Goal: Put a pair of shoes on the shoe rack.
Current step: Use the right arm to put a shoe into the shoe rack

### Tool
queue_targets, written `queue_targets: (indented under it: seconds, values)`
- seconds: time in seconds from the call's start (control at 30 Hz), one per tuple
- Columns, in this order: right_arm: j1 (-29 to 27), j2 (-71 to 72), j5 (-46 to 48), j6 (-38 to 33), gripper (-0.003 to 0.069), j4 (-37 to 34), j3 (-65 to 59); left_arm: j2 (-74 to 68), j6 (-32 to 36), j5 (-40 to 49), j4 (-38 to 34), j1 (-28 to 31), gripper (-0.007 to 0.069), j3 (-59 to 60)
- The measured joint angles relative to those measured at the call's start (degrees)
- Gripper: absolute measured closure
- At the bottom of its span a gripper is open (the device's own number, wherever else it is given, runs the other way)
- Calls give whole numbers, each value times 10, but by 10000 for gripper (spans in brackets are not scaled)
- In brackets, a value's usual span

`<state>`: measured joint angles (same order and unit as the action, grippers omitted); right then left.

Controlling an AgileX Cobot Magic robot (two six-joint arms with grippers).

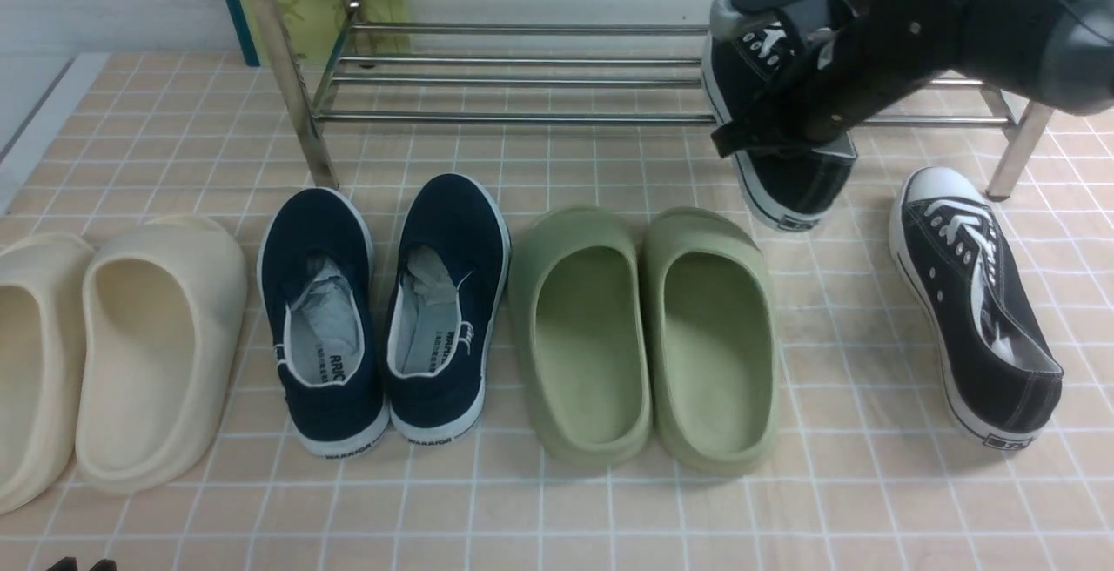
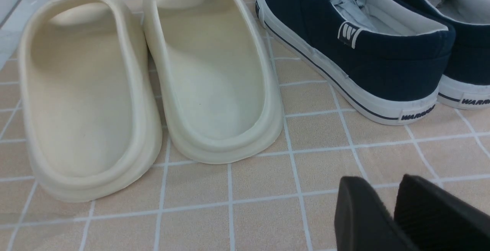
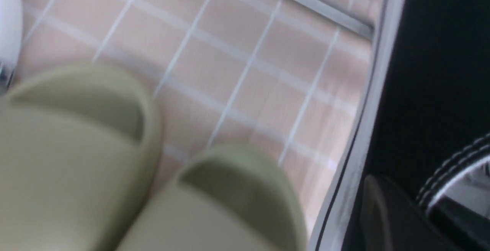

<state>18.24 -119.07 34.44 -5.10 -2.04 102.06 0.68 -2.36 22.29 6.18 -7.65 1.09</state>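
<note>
My right gripper (image 1: 775,66) is shut on one black canvas sneaker (image 1: 796,184) with white laces. It holds the shoe off the floor, toe up and heel down, in front of the right end of the chrome shoe rack (image 1: 522,117). In the right wrist view the gripper (image 3: 421,212) clamps the shoe's black side (image 3: 432,71), and a rack bar (image 3: 314,4) shows beyond it. The second black sneaker (image 1: 975,310) lies on the tiled floor at the right, toe toward the rack. My left gripper (image 2: 390,205) is part open and empty, low over the floor at the near left.
On the floor in front of the rack, from left to right, are cream foam slippers (image 1: 113,345), navy slip-ons (image 1: 383,310) and green foam slippers (image 1: 644,336). The cream pair (image 2: 214,75) and a navy shoe (image 2: 344,44) lie just ahead of my left gripper.
</note>
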Motion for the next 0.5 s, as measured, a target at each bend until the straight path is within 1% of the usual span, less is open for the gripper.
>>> queue_targets:
  seconds: [0.03, 0.07, 0.2, 0.33, 0.4, 0.5]
  values:
    - [0, 0, 0, 0, 660, 0, 5, 0, 0, 0, 0, 0, 443, 0]
    - [-1, -29, 7, 0, 659, 0, 46, 0, 0, 0, 0, 0, 444, 0]
    - [-8, -76, 39, 1, 658, 0, 130, 0, 0, 0, 0, 0, 438, 0]
    - [-12, -96, 65, 1, 649, 0, 172, 0, 0, 0, 1, 0, 433, 0]
    - [-14, -98, 71, 0, 631, -1, 179, 0, 0, 0, 1, 0, 431, 0]
    - [-14, -98, 77, -5, 561, 5, 184, 0, 0, 0, 1, 0, 426, 0]
